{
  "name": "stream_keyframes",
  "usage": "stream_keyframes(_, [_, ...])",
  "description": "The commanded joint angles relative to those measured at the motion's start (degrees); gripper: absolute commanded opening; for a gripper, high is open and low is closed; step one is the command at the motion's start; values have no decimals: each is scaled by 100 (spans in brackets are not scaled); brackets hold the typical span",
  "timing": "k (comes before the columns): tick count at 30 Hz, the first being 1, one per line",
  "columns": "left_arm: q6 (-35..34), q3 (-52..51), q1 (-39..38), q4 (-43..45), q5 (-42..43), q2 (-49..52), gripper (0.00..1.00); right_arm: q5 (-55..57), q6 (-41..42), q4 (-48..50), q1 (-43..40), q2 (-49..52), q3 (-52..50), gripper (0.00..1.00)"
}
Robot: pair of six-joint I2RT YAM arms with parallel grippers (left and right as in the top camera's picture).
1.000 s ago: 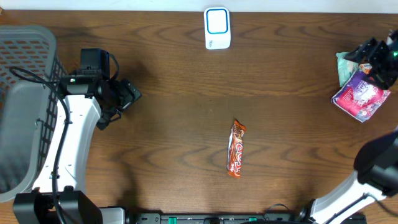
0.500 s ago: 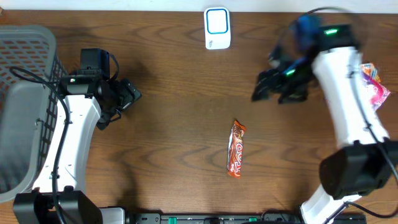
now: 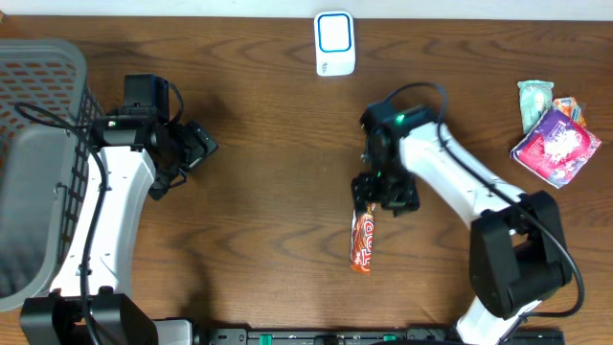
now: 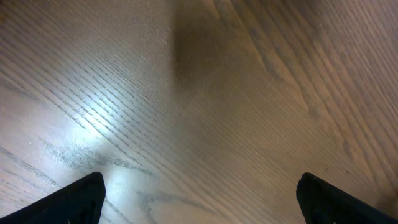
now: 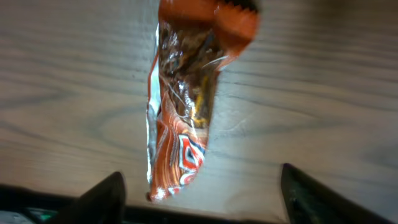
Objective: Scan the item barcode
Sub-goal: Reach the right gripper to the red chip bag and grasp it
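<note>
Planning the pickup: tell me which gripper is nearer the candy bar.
Right. The right gripper hangs over the candy bar's far end, jaws open astride it; the left gripper is well away, over bare table beside the basket.

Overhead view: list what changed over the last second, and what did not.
The right gripper swung in from the pile of snack packets at the table's right edge to the middle and now hangs over the far end of the orange foil candy bar, jaws open, not gripping it. The candy bar, the left gripper, the white barcode scanner and the grey mesh basket stayed put.
</note>
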Motion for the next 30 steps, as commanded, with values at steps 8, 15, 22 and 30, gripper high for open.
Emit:
stream_keyframes(8, [35,0,31,-11,-59,-15,98,-479,807,1272,378,28,-955,45])
stream_keyframes(15, [35,0,31,-11,-59,-15,98,-450,809,1460,498,28,-955,33])
stream_keyframes(22, [35,0,31,-11,-59,-15,98,-98,1137,1659,721,31,-1099,31])
stream_keyframes(30, [35,0,31,-11,-59,-15,98,227,671,1777,898,28,-935,1])
